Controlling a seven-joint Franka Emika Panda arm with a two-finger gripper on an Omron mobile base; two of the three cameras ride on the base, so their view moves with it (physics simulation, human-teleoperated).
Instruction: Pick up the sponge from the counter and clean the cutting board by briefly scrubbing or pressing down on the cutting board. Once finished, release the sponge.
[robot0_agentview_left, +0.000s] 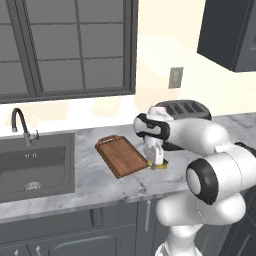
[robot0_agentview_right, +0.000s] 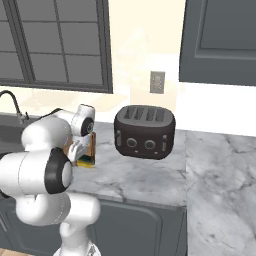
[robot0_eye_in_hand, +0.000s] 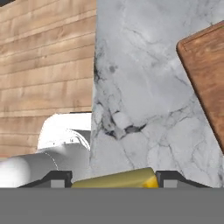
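My two dark fingertips (robot0_eye_in_hand: 60, 178) stand one on each side of the small rectangular sponge with its dark green top and yellow foam base (robot0_eye_in_hand: 114, 179), and the block fills the whole gap between them. They look pinched onto its two ends, though the contact itself sits at the very edge of what my hand camera sees, so I judge this a grasp rather than a plain fact. My gripper (robot0_agentview_left: 154, 156) points straight down, low over the worktop, because the sponge is a flat thing lying on stone and can only be taken from above.

The sponge (robot0_agentview_left: 161, 164) rests on the long grey-white marbled stone counter (robot0_agentview_left: 100, 180), just beside the near right corner of the flat reddish-brown wooden cutting board with a raised rim and a short cut-out handle (robot0_agentview_left: 121, 156). That closeness suits me: once the block is lifted, the move onto the wood should be short, leftward and a little farther in. The raised rim means I must clear its edge before pressing down.

The board lies at a slant, handle toward the far side. Left of it is the dark grey inset sink basin (robot0_agentview_left: 35, 167) with a curved black tap (robot0_agentview_left: 20, 122). Behind my wrist, to the right, stands a dark four-slot toaster (robot0_agentview_right: 144, 131), well apart from the scrubbing path.
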